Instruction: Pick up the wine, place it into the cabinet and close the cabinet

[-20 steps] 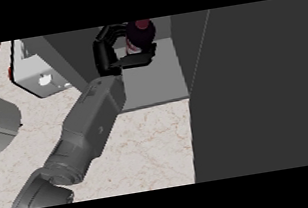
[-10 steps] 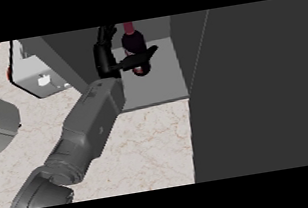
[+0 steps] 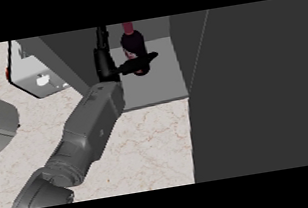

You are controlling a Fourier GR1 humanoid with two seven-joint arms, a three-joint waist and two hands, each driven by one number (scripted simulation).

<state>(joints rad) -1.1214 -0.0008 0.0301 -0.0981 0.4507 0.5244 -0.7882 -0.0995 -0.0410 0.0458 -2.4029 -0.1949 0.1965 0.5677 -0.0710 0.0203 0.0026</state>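
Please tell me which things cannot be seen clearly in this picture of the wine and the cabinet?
- Robot hand, head view: black against the dark wine bottle; whether its fingers close on the bottle cannot be told.
- Wine bottle: its top is cut off by the upper edge, its lower part partly hidden behind the hand.
- Cabinet: the large dark panel at the right hides that side.
- The other robot hand: not in view.

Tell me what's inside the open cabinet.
Inside the cabinet, the wine bottle stands on the grey shelf, with the left hand by its lower part. The thumb crosses the bottle just above its base; the large dark door hides the cabinet's right side.
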